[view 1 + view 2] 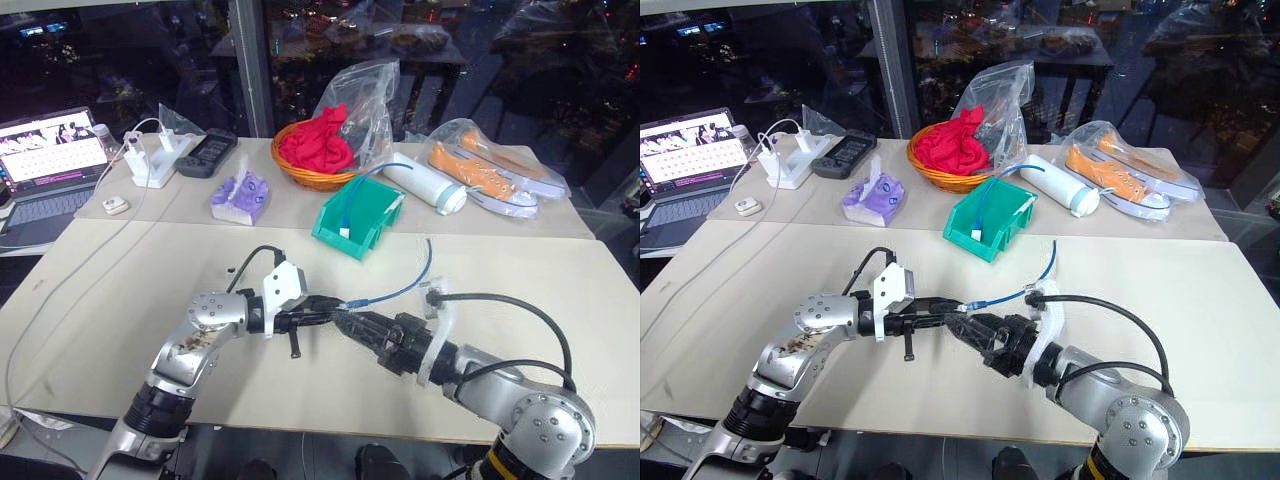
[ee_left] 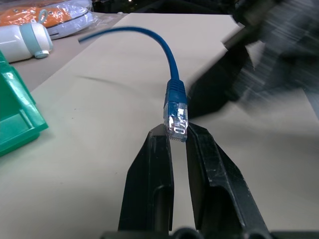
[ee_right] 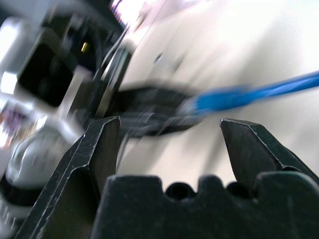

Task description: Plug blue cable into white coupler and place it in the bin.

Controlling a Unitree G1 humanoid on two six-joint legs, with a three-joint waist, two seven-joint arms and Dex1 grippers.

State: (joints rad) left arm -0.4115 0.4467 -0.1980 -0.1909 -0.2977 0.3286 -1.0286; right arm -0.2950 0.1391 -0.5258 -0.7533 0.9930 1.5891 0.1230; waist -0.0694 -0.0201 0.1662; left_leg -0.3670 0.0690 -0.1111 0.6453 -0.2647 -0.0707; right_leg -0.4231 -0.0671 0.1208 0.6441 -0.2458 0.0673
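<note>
Bare table (image 1: 180,280) before bin (image 1: 357,216) – basket (image 1: 318,160) crowds behind.

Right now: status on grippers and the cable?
Left gripper shut on blue cable at its clear plug. Right gripper open, facing the plug, empty. Bin beyond, already holding a cable. Nothing between plug and right gripper.

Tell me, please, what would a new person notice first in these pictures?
First, the two grippers meeting above the middle of the beige table: the left gripper is shut on the clear plug of the blue cable, while the right gripper faces it with open jaws. Behind them stands the teal bin, and further back a wicker basket with red cloth.
</note>
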